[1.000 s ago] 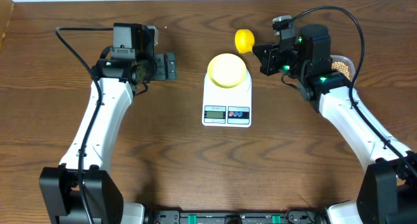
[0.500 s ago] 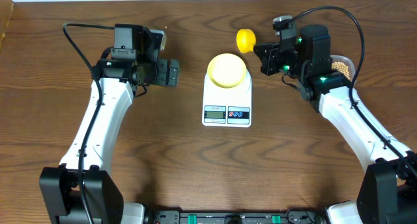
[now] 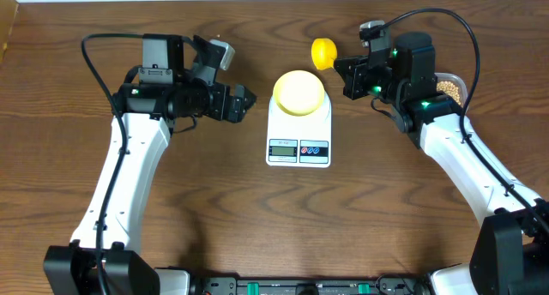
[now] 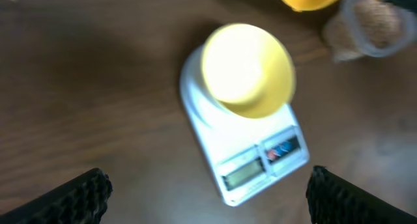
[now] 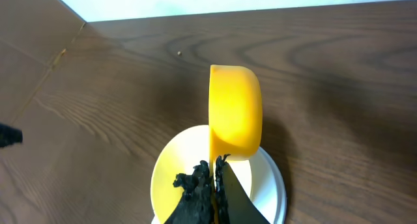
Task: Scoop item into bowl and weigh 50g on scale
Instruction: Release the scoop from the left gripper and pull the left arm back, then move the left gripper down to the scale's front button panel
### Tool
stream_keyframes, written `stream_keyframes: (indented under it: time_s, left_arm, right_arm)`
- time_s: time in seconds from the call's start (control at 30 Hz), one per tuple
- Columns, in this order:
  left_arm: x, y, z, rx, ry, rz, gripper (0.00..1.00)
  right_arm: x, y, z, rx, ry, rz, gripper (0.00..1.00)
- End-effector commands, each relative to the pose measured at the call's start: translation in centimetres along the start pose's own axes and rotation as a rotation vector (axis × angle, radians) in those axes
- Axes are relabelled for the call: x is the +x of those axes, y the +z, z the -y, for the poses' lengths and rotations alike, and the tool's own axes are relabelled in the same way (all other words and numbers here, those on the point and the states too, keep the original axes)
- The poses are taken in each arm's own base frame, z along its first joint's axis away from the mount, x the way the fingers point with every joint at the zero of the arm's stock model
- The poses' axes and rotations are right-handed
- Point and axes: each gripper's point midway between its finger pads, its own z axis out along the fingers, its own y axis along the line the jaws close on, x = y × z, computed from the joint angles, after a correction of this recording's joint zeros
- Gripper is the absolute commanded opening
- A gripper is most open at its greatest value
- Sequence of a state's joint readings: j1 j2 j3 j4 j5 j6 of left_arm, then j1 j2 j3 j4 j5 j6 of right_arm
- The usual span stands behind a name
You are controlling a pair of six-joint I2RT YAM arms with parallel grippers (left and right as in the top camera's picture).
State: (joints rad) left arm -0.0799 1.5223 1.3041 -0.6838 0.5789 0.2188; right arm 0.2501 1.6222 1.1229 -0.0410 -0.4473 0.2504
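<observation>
The pale-yellow bowl [image 3: 298,93] stands on the white scale [image 3: 298,145], and no beans show inside it. My right gripper [image 3: 345,74] is shut on the handle of a bright-yellow scoop [image 3: 322,52], held just behind and right of the bowl. In the right wrist view the scoop [image 5: 234,113] lies tipped on its side above the bowl [image 5: 176,178], the gripper [image 5: 214,175] pinching its handle. My left gripper [image 3: 242,100] hangs open just left of the scale. Its wrist view, blurred, looks down on the bowl [image 4: 244,68] and scale [image 4: 257,155] between wide-set fingers [image 4: 78,198]. The beans [image 4: 374,15] fill a tub.
The clear tub [image 3: 452,87] of beans sits at the right, mostly hidden behind my right arm. The table's back edge meets a white wall just behind the scoop. Bare wood lies in front of the scale.
My left arm has swung right toward the scale, its open gripper now close to the scale's left side. The right arm and scoop have not moved.
</observation>
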Motion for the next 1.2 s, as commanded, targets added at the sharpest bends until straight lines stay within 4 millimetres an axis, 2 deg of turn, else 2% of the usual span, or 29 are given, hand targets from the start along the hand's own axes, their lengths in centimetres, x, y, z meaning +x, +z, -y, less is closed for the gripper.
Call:
stream_keyframes:
  time_s: [0.0,0.27,0.47,0.7,0.83,0.97,1.17]
  left_arm:
    - [0.8,0.4,3.7,0.124,-0.050,-0.047,0.98]
    - [5.0,3.8,8.6,-0.022,-0.103,-0.226,0.98]
    - [8.1,5.7,10.0,-0.177,-0.042,-0.277,0.98]
    - [10.8,9.7,12.3,-0.136,0.024,-0.309,0.98]
    - [12.4,11.7,12.6,-0.120,0.138,-0.371,0.97]
    - [14.2,13.4,11.7,-0.123,0.199,-0.444,0.98]
    - [13.6,14.2,11.8,-0.104,0.256,-0.417,0.98]
  right_arm:
    - [-0.6,-0.2,0.4,0.014,-0.018,0.010,0.01]
    - [-0.4,-0.2,0.4,0.016,-0.013,0.001,0.01]
    - [-0.3,-0.2,0.5,0.017,-0.012,-0.002,0.01]
    - [-0.1,-0.2,0.9,0.038,-0.007,-0.008,0.01]
    - [0.0,-0.2,0.9,0.039,-0.006,-0.011,0.01]
    - [0.0,-0.2,0.9,0.040,-0.004,-0.013,0.01]
    - [0.0,-0.3,1.0,0.041,-0.003,-0.014,0.01]
